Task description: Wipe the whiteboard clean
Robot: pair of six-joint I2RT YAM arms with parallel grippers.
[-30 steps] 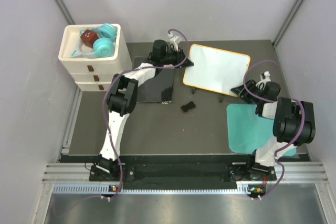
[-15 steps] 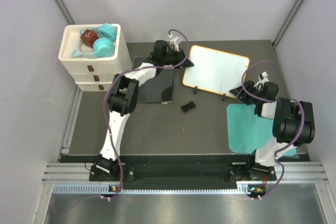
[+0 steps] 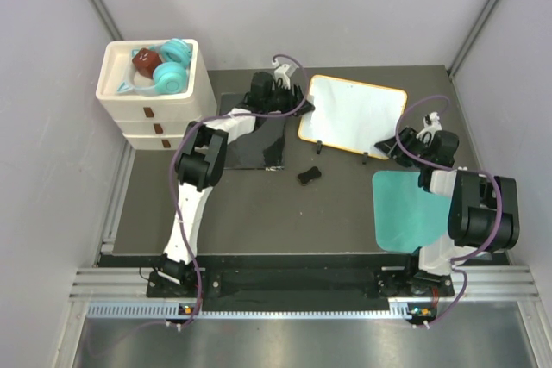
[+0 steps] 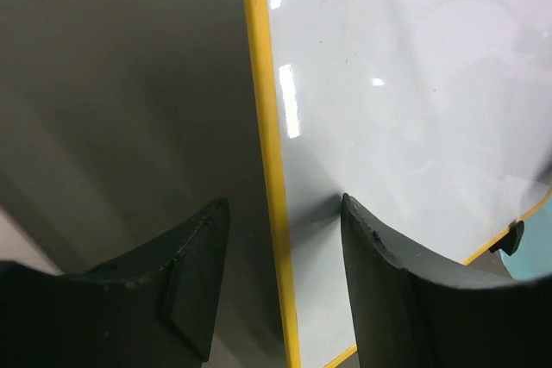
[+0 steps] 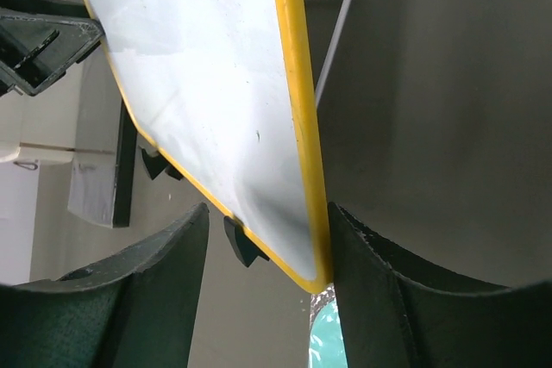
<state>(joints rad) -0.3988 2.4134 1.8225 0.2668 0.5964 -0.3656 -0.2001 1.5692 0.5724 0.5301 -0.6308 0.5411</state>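
The whiteboard [image 3: 354, 115], white with a yellow rim, lies at the back middle of the table, its surface almost blank apart from tiny specks. My left gripper [image 3: 293, 102] is open at its left edge. In the left wrist view the gripper [image 4: 283, 204] straddles the rim, one finger over the white surface [image 4: 405, 101], the other over the table. My right gripper [image 3: 393, 147] is open at the board's near right corner. In the right wrist view the gripper [image 5: 267, 213] has that corner of the board [image 5: 198, 84] between its fingers, the right finger against the rim.
A small black object [image 3: 310, 174] lies in front of the board. A dark grey pad [image 3: 254, 131] lies to the left under my left arm. A teal mat [image 3: 410, 208] is at the near right. A white drawer unit [image 3: 155, 92] with teal items stands back left.
The board has shifted slightly left and turned a little. My right gripper has stayed at its near right corner. My left gripper has edged left along the rim.
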